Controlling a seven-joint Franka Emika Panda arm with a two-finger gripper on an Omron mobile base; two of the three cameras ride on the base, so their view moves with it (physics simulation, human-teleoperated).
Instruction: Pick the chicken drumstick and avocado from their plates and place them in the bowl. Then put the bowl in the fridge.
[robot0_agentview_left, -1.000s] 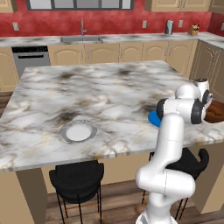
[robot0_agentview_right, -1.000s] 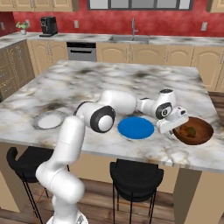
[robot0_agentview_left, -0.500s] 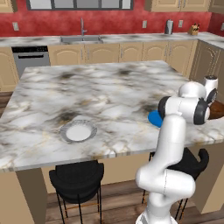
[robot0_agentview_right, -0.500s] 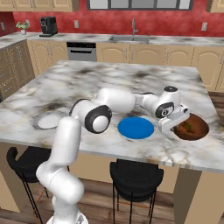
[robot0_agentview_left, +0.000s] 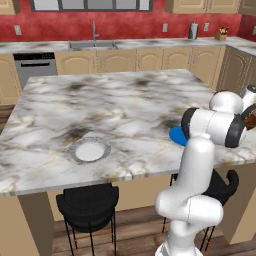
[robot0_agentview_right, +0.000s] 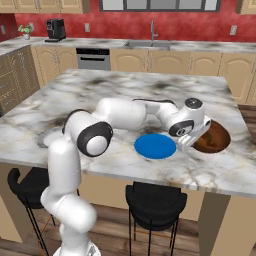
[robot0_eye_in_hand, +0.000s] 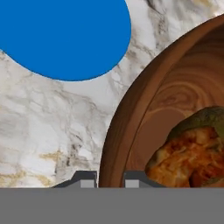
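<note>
- The reddish-brown chicken drumstick (robot0_eye_in_hand: 183, 159) and the dark olive-green avocado (robot0_eye_in_hand: 205, 120) are seen lying together inside the round, wood-grained dark brown bowl (robot0_eye_in_hand: 131, 118); both transfers can be judged as done.
- The flat bright blue round plate (robot0_agentview_right: 155, 146) is left bare on the marbled island counter (robot0_agentview_right: 120, 95), just beside the bowl (robot0_agentview_right: 216, 138).
- The white round plate with the grey rim (robot0_agentview_left: 89, 150) is also bare, well apart from the bowl, near the counter's front edge.
- The two-finger gripper (robot0_eye_in_hand: 110, 178) is placed at the bowl's rim on the side facing the blue plate (robot0_eye_in_hand: 61, 35): one dark fingertip is seen outside the wall, the other inside it, with the rim between them. The fingers are drawn close together, pinching the bowl's wall.
- The bowl appears to be lifted slightly off the counter.
- What is left, by judgement: the bowl is to be carried to the fridge and set on a shelf.
</note>
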